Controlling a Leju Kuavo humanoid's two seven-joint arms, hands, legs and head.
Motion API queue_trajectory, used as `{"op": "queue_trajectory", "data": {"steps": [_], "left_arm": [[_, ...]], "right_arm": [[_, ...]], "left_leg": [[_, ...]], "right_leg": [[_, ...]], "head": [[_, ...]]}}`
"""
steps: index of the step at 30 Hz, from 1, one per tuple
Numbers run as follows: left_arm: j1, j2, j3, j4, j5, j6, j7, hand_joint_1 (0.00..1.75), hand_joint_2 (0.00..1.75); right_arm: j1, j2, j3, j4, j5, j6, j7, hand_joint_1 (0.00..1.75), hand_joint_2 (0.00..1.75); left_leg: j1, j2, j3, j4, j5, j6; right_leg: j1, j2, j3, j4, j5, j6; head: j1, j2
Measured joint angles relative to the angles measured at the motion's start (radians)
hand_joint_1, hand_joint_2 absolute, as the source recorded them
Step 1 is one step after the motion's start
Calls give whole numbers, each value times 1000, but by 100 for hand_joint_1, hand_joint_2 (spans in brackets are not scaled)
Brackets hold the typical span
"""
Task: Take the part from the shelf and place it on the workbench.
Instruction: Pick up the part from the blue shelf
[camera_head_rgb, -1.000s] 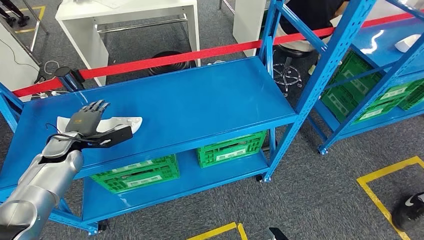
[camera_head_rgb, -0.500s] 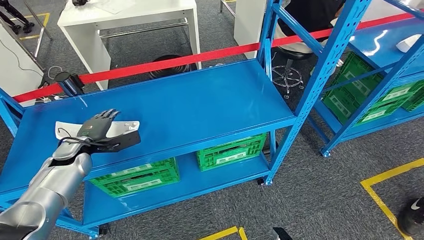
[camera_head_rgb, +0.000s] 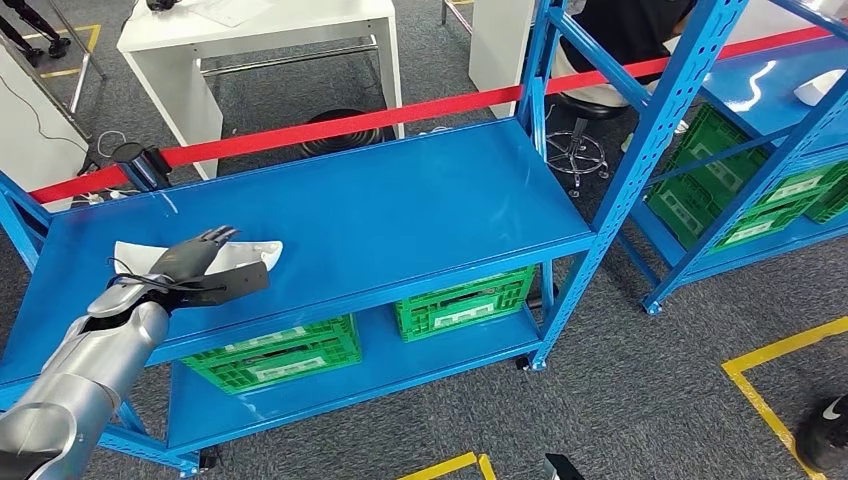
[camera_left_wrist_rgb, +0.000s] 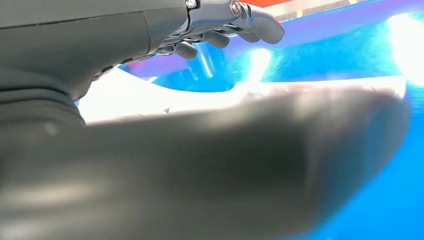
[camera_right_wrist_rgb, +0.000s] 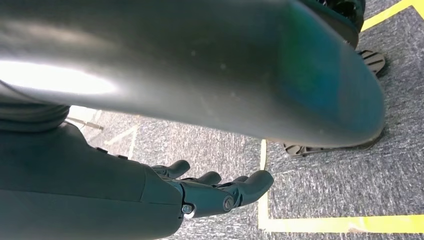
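Note:
A flat white part lies on the top board of the blue shelf, near its left front edge. My left hand hovers over the part's left half, turned partly on edge, with the thumb sticking out toward the shelf's front. In the left wrist view the fingers curl above the white part with blue shelf showing between them, and the thumb stays on the near side. Nothing is gripped. My right hand hangs over the grey carpet, fingers loosely spread, holding nothing.
A red barrier tape runs behind the shelf, with a white table beyond it. Green crates sit on the lower board. A second blue rack stands at the right. Yellow floor tape and a person's shoe are at lower right.
My left hand has rolled from lying flat, palm down on the part, to a tilted pose with the fingers raised off it. The part stays on the shelf.

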Motion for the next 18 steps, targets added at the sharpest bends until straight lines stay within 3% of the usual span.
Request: {"op": "queue_trajectory", "data": {"steps": [12,18], "left_arm": [[17,4,0,1,16,14,27,0,175],[32,5,-4,0,-42,108,84,0,175]], "right_arm": [[0,0,-14,0,8,0,2,0,0],[0,0,-15,0,12,0,7,0,0]], "left_leg": [[-1,-1,0,0,-1,3],[-1,-1,0,0,-2,4]], "right_leg": [[0,0,6,-8,3,5],[0,0,7,-10,3,5]], "head": [[0,0],[0,0]]}}
